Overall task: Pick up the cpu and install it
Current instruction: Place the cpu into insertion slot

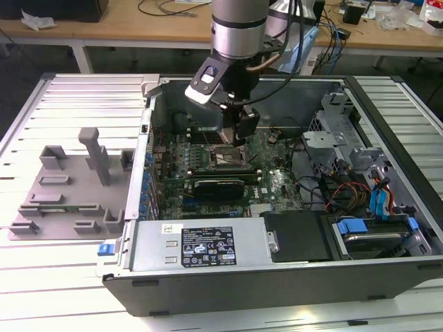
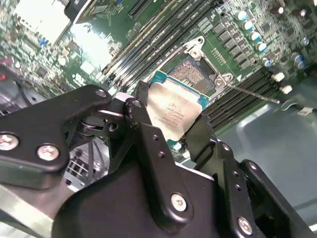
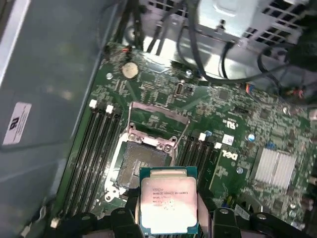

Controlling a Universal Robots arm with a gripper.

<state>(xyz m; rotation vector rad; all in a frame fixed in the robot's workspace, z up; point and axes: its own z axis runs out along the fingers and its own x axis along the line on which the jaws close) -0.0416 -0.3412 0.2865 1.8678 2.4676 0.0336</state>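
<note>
The cpu is a flat square chip with a silver top and a thin green rim. My gripper is shut on it, one black finger on each side edge. It hangs tilted just above the motherboard, beside the open dark socket. In the first wrist view the cpu overlaps the socket's near corner, and the metal load frame stands swung open behind it. In the exterior view my gripper reaches down into the open computer case, just over the socket.
Memory slots flank the socket on both sides. A finned heat sink sits nearby on the board. Drive cages and cable bundles fill the case on the exterior view's right. Grey fixture blocks stand outside the case on that view's left.
</note>
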